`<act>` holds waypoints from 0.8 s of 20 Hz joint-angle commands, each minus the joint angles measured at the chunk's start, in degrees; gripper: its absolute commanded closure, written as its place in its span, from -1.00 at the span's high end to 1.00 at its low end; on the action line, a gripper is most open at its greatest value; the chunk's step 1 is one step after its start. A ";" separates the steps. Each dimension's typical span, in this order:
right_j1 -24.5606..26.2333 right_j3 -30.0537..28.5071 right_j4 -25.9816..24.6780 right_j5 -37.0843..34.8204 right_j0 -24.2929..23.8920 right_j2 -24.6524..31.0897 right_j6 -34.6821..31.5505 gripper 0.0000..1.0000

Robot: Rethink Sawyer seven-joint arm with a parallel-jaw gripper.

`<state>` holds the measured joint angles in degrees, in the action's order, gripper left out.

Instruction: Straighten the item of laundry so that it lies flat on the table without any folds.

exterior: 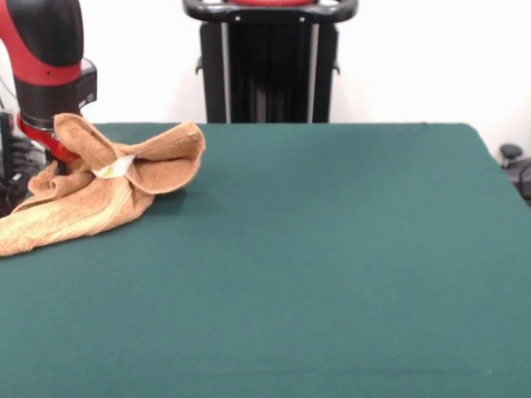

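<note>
The item of laundry (108,186), an orange-tan terry towel, lies crumpled at the far left of the green table (315,249). One part rises in a peak against the arm, and a white label shows in its folds. Its lower end trails off the picture's left edge. My gripper (55,143) hangs below the red and black arm, right behind the towel's raised peak and mostly hidden by the cloth. It holds the towel.
The black pedestal (270,66) stands behind the table's far edge at centre. Dark equipment (17,162) shows past the table's left side, and a dark object (514,162) sits off its right corner.
</note>
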<state>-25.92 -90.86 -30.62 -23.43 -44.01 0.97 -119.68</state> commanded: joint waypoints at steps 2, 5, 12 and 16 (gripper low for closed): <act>-0.32 -4.87 -5.63 3.84 -10.21 12.05 14.43 1.00; 1.17 -4.26 -6.65 4.63 -11.76 13.62 14.82 1.00; -0.97 -5.46 -9.74 1.69 -14.11 16.93 13.37 1.00; -1.73 -5.17 -10.33 -0.56 -14.63 18.35 13.35 1.00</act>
<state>-28.06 -92.11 -37.62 -23.44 -60.64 10.51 -119.66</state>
